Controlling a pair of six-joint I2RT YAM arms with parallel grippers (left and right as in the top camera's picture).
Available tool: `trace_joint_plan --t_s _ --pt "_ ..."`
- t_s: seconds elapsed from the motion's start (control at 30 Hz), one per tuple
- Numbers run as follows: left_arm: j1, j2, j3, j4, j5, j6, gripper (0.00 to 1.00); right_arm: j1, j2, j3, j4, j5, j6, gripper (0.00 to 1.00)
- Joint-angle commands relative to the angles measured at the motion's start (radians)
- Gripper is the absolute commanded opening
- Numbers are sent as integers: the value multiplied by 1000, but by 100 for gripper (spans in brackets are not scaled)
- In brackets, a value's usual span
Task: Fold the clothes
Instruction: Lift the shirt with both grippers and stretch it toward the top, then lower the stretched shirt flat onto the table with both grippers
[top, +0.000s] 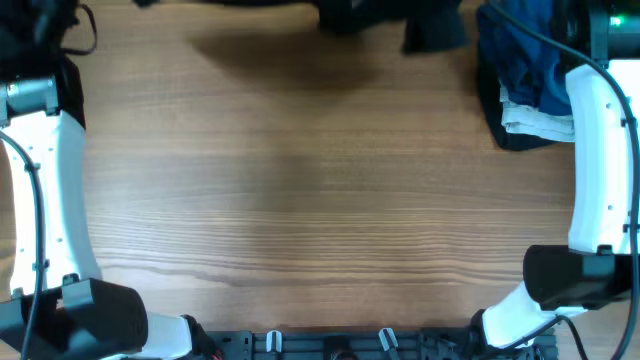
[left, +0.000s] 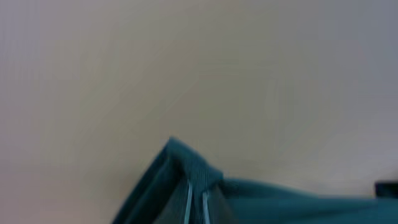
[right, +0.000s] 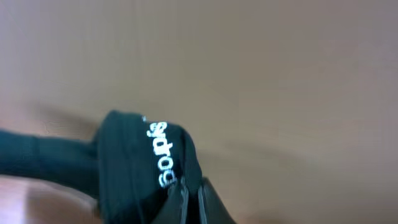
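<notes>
Both jaws are clamped tight on the black garment (right: 127, 163).

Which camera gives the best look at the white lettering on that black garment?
The right wrist view: the white lettering sits large on the black garment. Overhead shows only dark fabric along the top edge; the left wrist view shows a pinched fold, no lettering.

You see a light wooden worktop (top: 300, 200). A black soft-fabric garment (top: 385, 15) is bunched at the far edge, partly cut off. Far right, a bright blue crumpled garment (top: 525, 65) touches a small white folded piece (top: 535, 120) on its near side. The white left arm (top: 50, 200) and white right arm (top: 600, 150) run along the sides.
</notes>
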Motion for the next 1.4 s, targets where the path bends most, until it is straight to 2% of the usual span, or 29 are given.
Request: trace_joint_plan --t_s 0.0,0.03,0.13,0.3,0.47,0.57,0.63,0.83,1.03,1.17,1.37 --pt "16 78 -13 -315 6 143 4 -16 71 9 -188 -95 -64 4" --pt "16 113 -13 -452 5 214 4 -16 104 9 -270 -125 -84 4" --pt "18 187 -13 -682 -8 335 4 -16 179 9 -428 -195 -110 4" --pt "30 222 -12 -874 -9 334 4 -16 201 10 -678 -201 -135 4" --pt "31 220 -12 -1162 -33 335 4 -13 200 10 -958 -291 -158 4" --pt "31 220 -12 -1304 -111 335 4 0 200 10 -1077 -296 -158 4" --pt "31 220 -13 -1383 -158 334 4 8 186 -29 -1076 -262 -101 4" --pt "16 220 -63 -1432 -257 315 4 18 138 -273 -1067 -158 -50 4" --pt "16 220 -285 -1391 -257 277 4 17 -48 -610 -938 -105 41 4" --pt "16 188 -361 -1334 -257 240 4 18 -113 -788 -835 -101 85 4" --pt "16 43 -361 -1318 -319 139 4 18 -212 -833 -801 -90 105 4"
